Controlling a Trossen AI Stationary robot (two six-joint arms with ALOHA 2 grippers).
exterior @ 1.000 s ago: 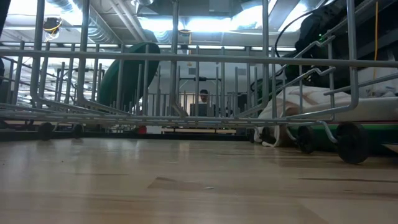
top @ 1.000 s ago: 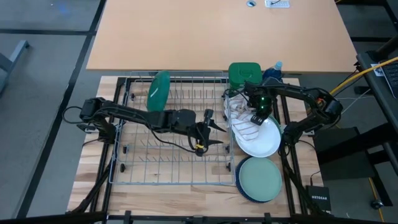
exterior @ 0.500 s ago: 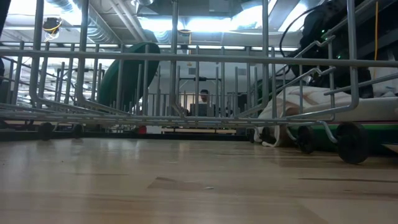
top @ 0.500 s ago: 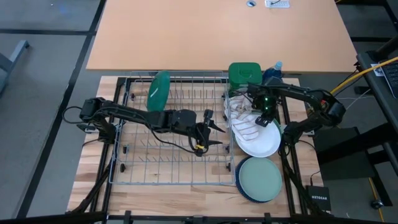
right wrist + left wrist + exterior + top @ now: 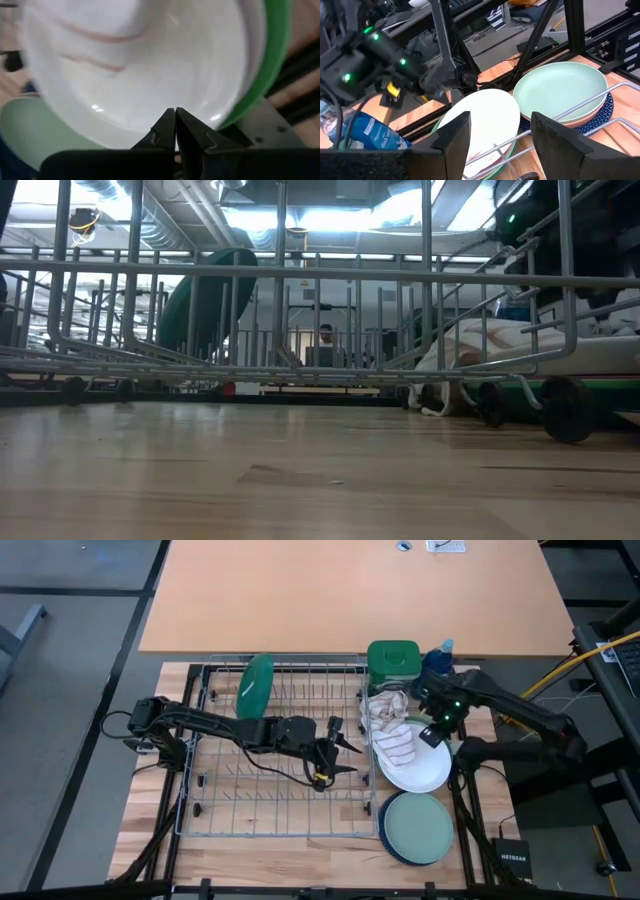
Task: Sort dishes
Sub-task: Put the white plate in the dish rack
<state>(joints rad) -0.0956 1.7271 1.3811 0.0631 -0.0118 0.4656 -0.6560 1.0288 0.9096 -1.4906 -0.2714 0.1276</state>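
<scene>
Dark green plate (image 5: pixel 256 685) stood in the grey wire rack (image 5: pixel 275 830). White plate (image 5: pixel 425 765) sat on a bright green one (image 5: pixel 272 60). Pale green plate (image 5: pixel 418 825) lay over a navy rim (image 5: pixel 392 848). Cloth (image 5: pixel 390 732) was beige and white with reddish stripes. Tub (image 5: pixel 391 660) was green, counter (image 5: pixel 140 810) light wood, both arms black.

1. Setting: robotics lab or workshop.
2. Wooden table (image 5: pixel 150 810) on a black metal frame, cables trailing off it.
3. Exposed ceiling ducts (image 5: pixel 110 192) and strip lighting beyond.
4. Grey floor; large bare tabletop (image 5: pixel 350 590) adjacent.
</scene>
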